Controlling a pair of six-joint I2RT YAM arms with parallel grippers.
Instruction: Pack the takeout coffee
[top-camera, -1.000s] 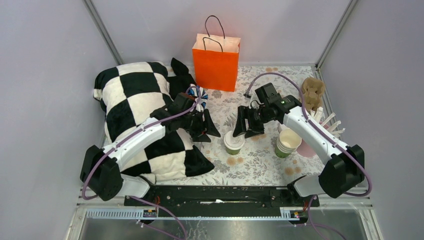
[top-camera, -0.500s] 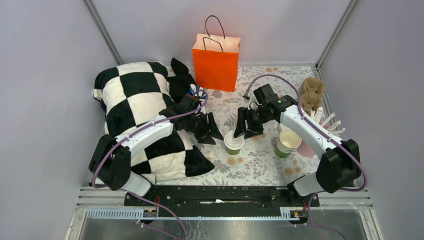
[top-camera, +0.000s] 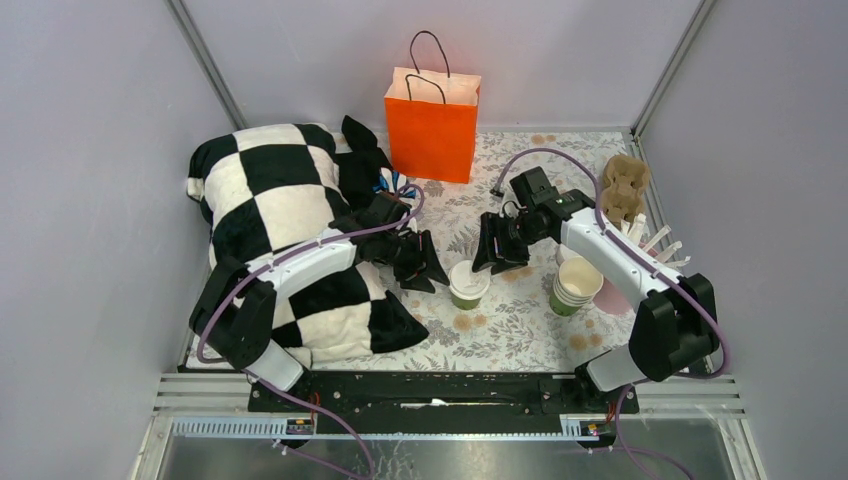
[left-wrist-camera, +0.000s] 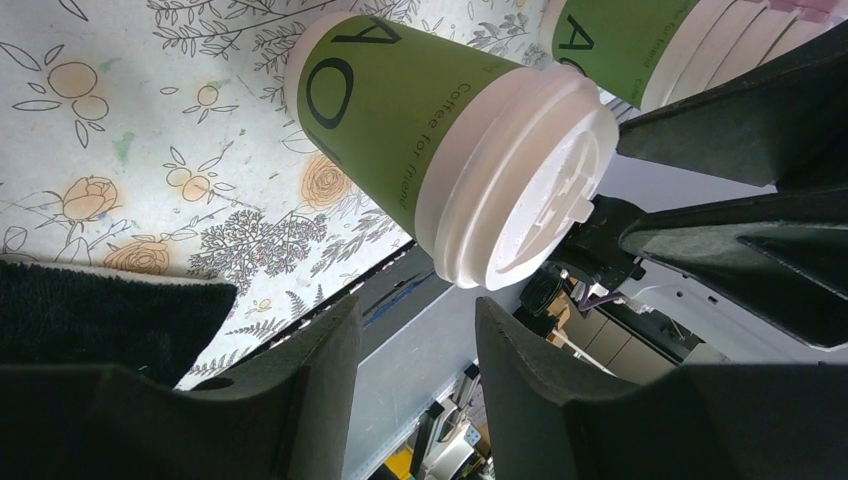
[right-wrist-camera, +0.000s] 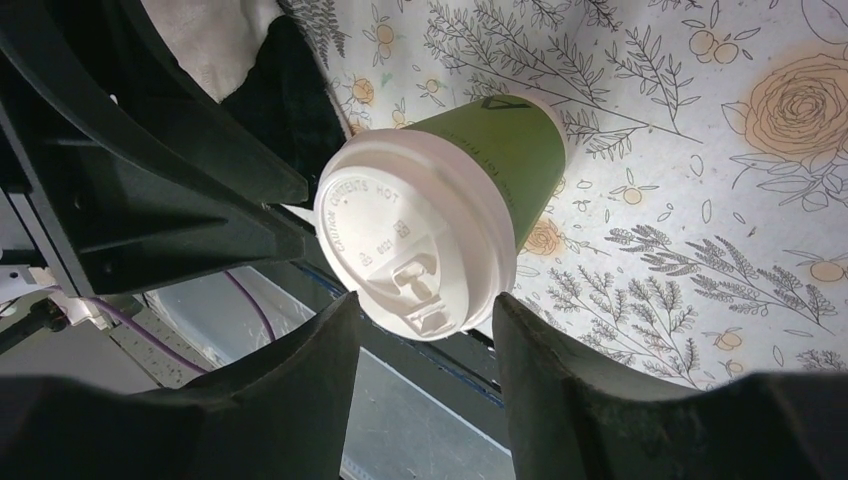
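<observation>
The takeout coffee (top-camera: 468, 284), a small green cup with a white lid, stands upright on the flowered cloth between my two grippers. My left gripper (top-camera: 426, 266) hovers just to its left, open and empty. The left wrist view shows the cup (left-wrist-camera: 400, 110) ahead of the left gripper (left-wrist-camera: 415, 320), outside the jaws. My right gripper (top-camera: 497, 252) is just behind and right of the cup, also open. In the right wrist view the lid (right-wrist-camera: 415, 240) sits just beyond the tips of the right gripper (right-wrist-camera: 425, 312), touching neither finger.
An orange paper bag (top-camera: 432, 122) stands open at the back. A checkered pillow (top-camera: 285, 225) fills the left side under my left arm. A stack of lidless green cups (top-camera: 577, 286) and a pink cup of sticks (top-camera: 622, 296) stand right of the coffee, a cardboard carrier (top-camera: 625, 186) behind.
My left arm has come down a little, its gripper still next to the coffee. Both grippers' jaws have narrowed somewhat. The right gripper has barely shifted.
</observation>
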